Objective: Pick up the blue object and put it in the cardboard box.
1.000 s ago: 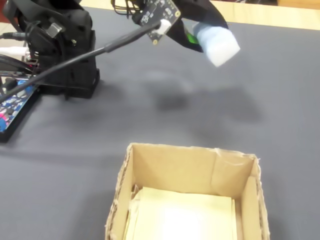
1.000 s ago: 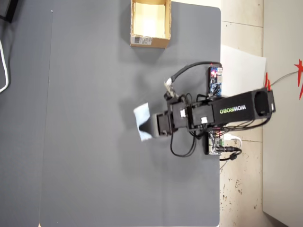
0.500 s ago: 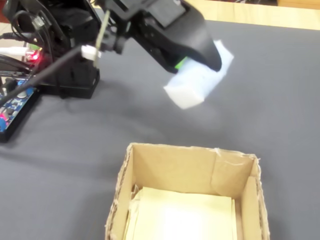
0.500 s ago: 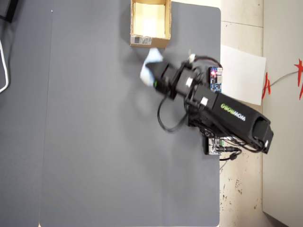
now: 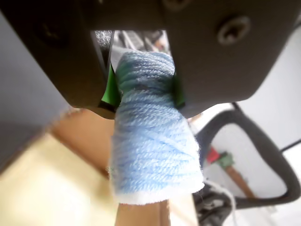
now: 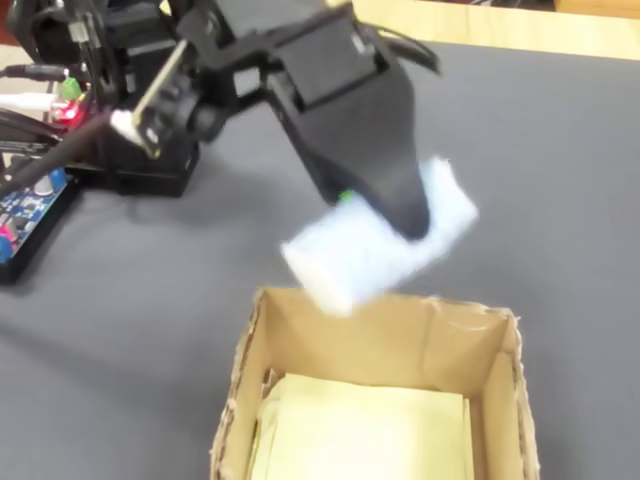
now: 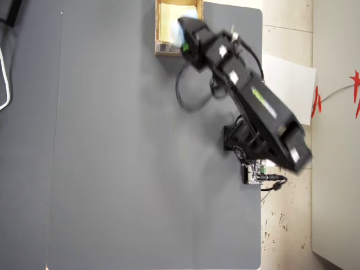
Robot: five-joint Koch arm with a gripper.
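The blue object (image 5: 150, 146), a pale blue knitted roll, is pinched between the green-padded jaws of my gripper (image 5: 143, 92). In the fixed view the blue object (image 6: 375, 250) hangs in the air just over the far wall of the cardboard box (image 6: 300, 330), under the black gripper (image 6: 385, 215). The box is open at the top, with a pale yellow floor. From overhead, the arm reaches to the cardboard box (image 7: 160, 25) at the table's top edge, and the blue object (image 7: 179, 35) shows over its lower right corner beside the gripper (image 7: 184, 39).
The arm's black base (image 6: 140, 150) with cables stands at the left of the fixed view, beside a blue circuit board (image 6: 25, 215). A grey mat (image 7: 112, 157) covers the table. A white sheet (image 7: 287, 84) lies on the floor right of the table overhead.
The arm has swung from the table's middle to the box, carrying the blue object with it. The object has come down from high above the mat to just over the box's far wall.
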